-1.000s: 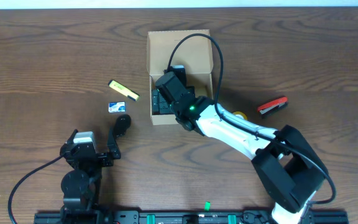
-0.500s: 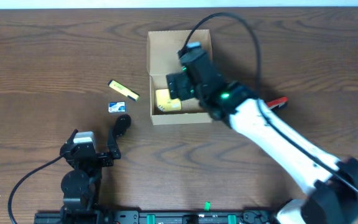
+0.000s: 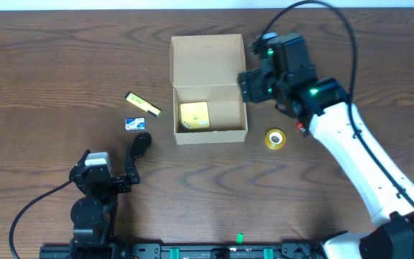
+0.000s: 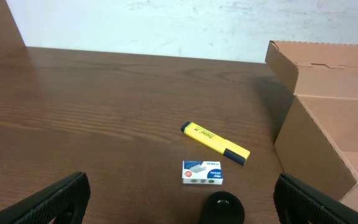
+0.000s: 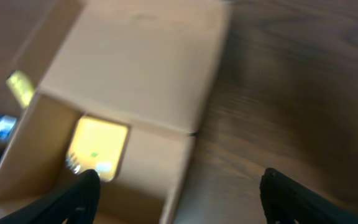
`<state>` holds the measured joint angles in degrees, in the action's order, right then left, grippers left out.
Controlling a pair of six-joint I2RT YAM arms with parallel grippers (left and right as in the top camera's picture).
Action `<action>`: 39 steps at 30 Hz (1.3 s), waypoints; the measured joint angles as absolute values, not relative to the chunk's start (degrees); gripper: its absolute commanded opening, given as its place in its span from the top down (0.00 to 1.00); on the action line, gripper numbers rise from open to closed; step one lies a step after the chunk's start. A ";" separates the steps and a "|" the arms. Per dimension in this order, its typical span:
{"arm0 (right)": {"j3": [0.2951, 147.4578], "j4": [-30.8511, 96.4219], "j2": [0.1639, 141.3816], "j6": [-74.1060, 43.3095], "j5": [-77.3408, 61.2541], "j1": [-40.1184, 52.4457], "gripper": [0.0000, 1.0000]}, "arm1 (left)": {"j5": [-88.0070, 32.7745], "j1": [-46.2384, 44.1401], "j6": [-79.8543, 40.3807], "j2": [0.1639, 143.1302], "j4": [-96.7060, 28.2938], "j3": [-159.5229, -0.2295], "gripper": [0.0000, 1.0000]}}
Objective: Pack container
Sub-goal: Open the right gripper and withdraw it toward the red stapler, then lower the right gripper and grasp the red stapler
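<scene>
Here, container (image 3: 207,61) sits open at the far-centre of the tabletop (image 3: 63,57), flap lid laid back flat on its far side. Inside, against the container's L wall: one flat yellow item (image 3: 194,115).

L of container, apart from it: yellow highlighter (image 3: 143,104), angled. Just nearer than that: small blue-white box (image 3: 135,123). Off the container's R-near corner, not touching: yellow tape roll (image 3: 275,138), lying flat.

R hand (image 3: 254,85) hangs at the container's R edge, approx. at the hinge line. In overhead view its body overlaps that rim and hides the corner there. R arm (image 3: 351,151) crosses the tabletop R of container, passing just beside the tape roll. L hand (image 4: 180,183) is well to the L-near side of container, well above tabletop.

Views cf.:
- **R wrist (blurred):** fingers (image 5: 73,199) spread wide w/ nothing between; container and yellow item lie below-L. Overhead can't show that gap.
- **L wrist:** fingers (image 4: 55,202) likewise spread, holding nothing, facing highlighter and small box. Container's outer L wall is at frame R. A dark rounded form (image 4: 222,208) sits just nearer than the small box, nature unclear.
- **Overhead:** only view w/ the tape roll.
</scene>
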<state>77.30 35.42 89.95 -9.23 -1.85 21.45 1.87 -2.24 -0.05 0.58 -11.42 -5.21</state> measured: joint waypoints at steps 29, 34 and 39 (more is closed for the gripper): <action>77.41 75.90 89.93 -71.18 9.96 14.11 0.27 | 1.87 -2.24 -0.05 0.58 -11.40 -5.21 0.05; 77.41 75.72 90.59 -71.31 10.66 6.87 0.23 | 1.87 -2.24 -0.05 0.58 -11.40 -5.21 0.04; 77.41 73.12 94.52 -69.04 9.98 2.31 0.18 | 1.87 -2.24 -0.05 0.58 -11.40 -5.21 0.05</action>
